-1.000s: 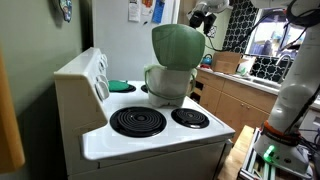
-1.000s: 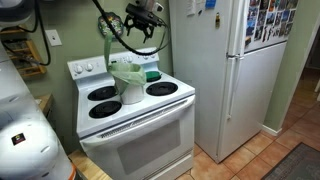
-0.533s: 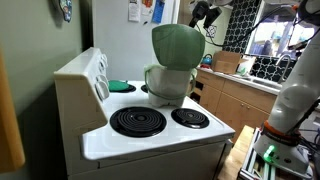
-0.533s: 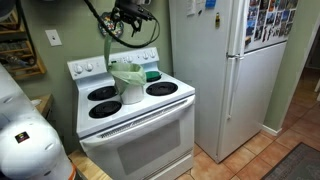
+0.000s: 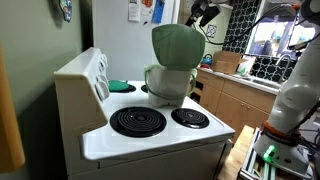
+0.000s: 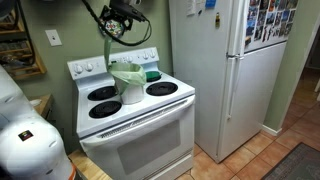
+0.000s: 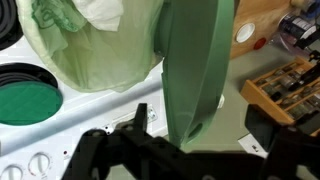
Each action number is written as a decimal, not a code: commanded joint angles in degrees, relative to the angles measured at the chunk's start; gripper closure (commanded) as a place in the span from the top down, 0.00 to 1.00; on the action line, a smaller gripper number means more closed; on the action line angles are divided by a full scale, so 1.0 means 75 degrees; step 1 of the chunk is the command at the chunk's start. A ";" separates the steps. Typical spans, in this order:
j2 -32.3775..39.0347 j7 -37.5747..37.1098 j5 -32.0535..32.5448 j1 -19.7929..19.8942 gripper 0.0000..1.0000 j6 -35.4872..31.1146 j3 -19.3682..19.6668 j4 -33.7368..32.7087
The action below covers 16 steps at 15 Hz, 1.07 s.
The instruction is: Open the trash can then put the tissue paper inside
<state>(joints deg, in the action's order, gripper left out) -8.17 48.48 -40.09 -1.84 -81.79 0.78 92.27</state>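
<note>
A white fridge (image 6: 225, 70) stood at the right of the stove. The stove top served as the surface (image 6: 135, 106). One flat green disc (image 6: 152, 75) lay on its back burner, just beside the trash can (image 6: 128, 82). The other three coils lay bare.

The single trash can stood upright near the middle of the surface. Its domed lid (image 5: 177, 45) was swung up on edge and its pale green liner (image 7: 80, 45) was open. A whiter crumpled patch (image 7: 98, 12) showed in the can's mouth, though I could not tell whether it was the tissue paper.

The arm reached in along the top edge in both exterior views. It held the tool (image 5: 204, 12) high above the can, clear of the lid. In the wrist view the tool's dark fingers (image 7: 138, 118) stood apart, empty, with the raised lid rising between them.
</note>
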 commanded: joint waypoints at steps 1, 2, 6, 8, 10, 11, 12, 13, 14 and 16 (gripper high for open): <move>-0.0023 0.0235 -0.0223 -0.0068 1.00 0.0383 0.0042 0.0122; 0.0010 0.0190 -0.0239 -0.0075 1.00 0.0496 0.0030 0.0100; 0.0131 0.0059 -0.0087 -0.0066 1.00 0.0564 -0.0027 0.0040; 0.0183 0.0061 0.0010 -0.0058 1.00 0.0401 -0.0055 0.0037; 0.0248 0.0067 0.0083 -0.0055 1.00 0.0350 -0.0064 0.0006; 0.0287 0.0081 0.0111 -0.0056 1.00 0.0358 -0.0066 -0.0005; 0.0322 0.0067 0.0150 -0.0054 1.00 0.0349 -0.0071 -0.0014; 0.0354 0.0024 0.0222 -0.0051 1.00 0.0293 -0.0081 -0.0018; 0.0386 0.0003 0.0281 -0.0045 1.00 0.0262 -0.0081 -0.0026; 0.0420 -0.0051 0.0479 -0.0025 1.00 0.0082 -0.0076 -0.0037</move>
<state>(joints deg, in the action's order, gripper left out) -5.36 48.86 -38.84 -2.29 -79.43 0.50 92.20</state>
